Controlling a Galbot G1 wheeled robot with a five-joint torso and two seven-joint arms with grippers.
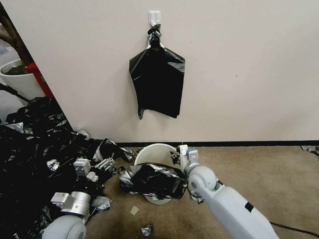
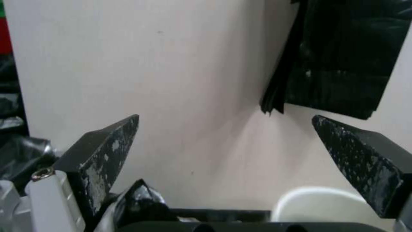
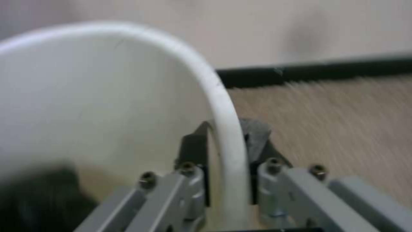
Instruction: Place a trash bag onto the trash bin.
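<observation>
From my head, one trash bin (image 1: 153,155) stands upright on the carpet (image 1: 259,179) near the wall, one trash bag (image 1: 153,181) draped across its side; my right end effector (image 1: 184,156) pinches its rim; one black bundle (image 1: 158,83) hangs from one hook (image 1: 154,17). From my left wrist, my left end effector (image 2: 225,129) is spread, empty, facing the wall (image 2: 180,80). From my right wrist, two fingers (image 3: 195,151) clamp the rim.

My right tool (image 3: 227,151) has matt black pads (image 3: 193,151) and grey metal links pinching the smooth cream plastic trash bin (image 1: 154,154), whose front carries the glossy, wrinkled black plastic trash bag (image 1: 153,181), on rough tan carpet (image 1: 259,172).
</observation>
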